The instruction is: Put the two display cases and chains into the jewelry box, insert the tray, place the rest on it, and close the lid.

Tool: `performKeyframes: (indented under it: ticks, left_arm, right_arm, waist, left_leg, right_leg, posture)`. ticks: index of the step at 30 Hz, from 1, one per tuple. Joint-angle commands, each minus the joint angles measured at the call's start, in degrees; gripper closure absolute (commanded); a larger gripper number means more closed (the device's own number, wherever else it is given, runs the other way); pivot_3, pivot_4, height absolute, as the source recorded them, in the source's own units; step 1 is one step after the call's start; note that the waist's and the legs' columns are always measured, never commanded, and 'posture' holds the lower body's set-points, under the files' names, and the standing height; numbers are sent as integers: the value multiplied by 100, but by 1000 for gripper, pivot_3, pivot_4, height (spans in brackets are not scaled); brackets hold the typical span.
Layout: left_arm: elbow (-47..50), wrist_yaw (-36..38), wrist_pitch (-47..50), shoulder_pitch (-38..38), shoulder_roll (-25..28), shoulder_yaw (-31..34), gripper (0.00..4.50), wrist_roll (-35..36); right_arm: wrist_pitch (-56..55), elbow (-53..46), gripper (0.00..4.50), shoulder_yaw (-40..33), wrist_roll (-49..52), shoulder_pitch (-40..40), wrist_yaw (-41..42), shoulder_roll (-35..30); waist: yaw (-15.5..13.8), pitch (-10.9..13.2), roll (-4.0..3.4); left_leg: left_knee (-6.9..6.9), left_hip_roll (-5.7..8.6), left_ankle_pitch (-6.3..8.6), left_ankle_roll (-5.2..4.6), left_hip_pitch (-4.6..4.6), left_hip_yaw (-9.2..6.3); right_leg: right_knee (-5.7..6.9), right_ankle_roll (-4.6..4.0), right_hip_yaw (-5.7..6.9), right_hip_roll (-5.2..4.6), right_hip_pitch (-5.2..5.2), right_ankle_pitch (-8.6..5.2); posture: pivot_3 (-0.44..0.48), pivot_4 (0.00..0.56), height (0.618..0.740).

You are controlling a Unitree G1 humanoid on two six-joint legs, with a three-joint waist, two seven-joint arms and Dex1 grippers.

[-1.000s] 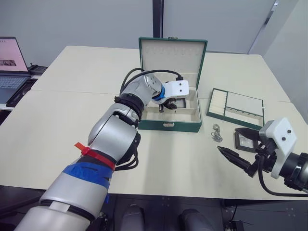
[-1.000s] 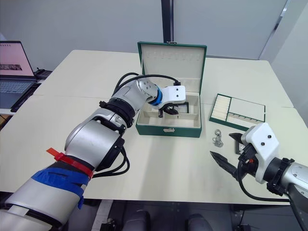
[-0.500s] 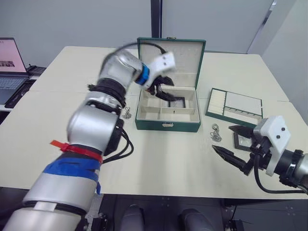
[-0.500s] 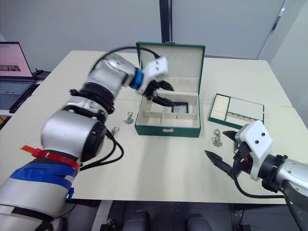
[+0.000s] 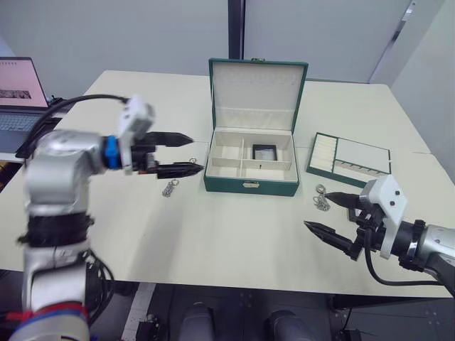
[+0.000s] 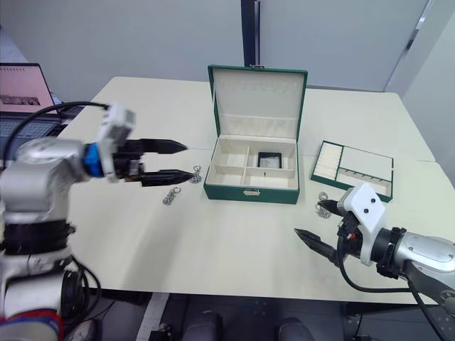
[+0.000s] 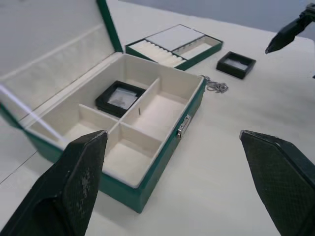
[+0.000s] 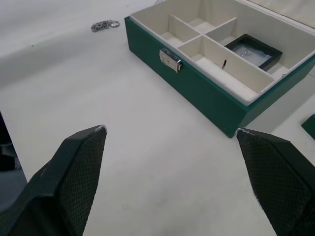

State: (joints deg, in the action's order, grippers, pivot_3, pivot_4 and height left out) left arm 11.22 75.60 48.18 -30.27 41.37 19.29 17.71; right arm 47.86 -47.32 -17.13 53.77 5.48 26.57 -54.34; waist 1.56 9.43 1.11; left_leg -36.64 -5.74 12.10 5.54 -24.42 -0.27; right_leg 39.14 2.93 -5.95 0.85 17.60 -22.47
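Black display case (image 7: 236, 65) beside tray (image 7: 173, 45)

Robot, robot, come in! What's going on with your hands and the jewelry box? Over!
Left gripper open, empty, left of the jewelry box. Right gripper open, empty. One display case in the box, the other on the table. Lid up, nothing blocking.

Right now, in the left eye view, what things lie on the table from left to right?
Open laptop → small silver chain → dark green jewelry box with cream lining → silver cluster of links and rings → shallow dark green tray.
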Motion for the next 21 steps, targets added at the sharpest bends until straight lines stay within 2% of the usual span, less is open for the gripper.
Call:
performKeyframes:
  ticks: [1, 7, 13, 21]
  left_arm:
    - [730, -509, 72, 801, 87, 717, 21, 338]
    - [743, -753, -658, 2206, 320, 1507, 21, 548]
    - [488, -655, -1426, 3357, 489, 2021, 21, 643]
    - [475, -878, -1548, 3590, 592, 2059, 21, 1068]
  right_arm:
    - [-192, -60, 0, -69, -113, 31, 243, 30]
    - [-244, -54, 0, 26, -202, 139, 474, 108]
    - [-287, -128, 0, -82, -236, 476, 706, 163]
    - [-276, -193, 0, -138, -232, 488, 852, 124]
  waist:
    - [-1, 0, 0]
    - [-2, -1, 1]
    - [0, -4, 2]
    - [1, -8, 7]
  left_leg:
    - [0, 0, 1, -2, 0, -4]
    - [2, 1, 9, -12, 2, -18]
    - [11, 3, 12, -15, 4, -19]
    - [17, 3, 13, -15, 5, -18]
  right_leg:
    - [0, 0, 2, 0, -1, 0]
    - [-6, -1, 13, 1, -10, 0]
    - [-13, -1, 13, 0, -10, -1]
    - [-13, -2, 13, 0, -9, -1]
  posture:
    - [0, 150, 740]
    - [0, 150, 740]
    - [0, 150, 740]
    - [0, 150, 740]
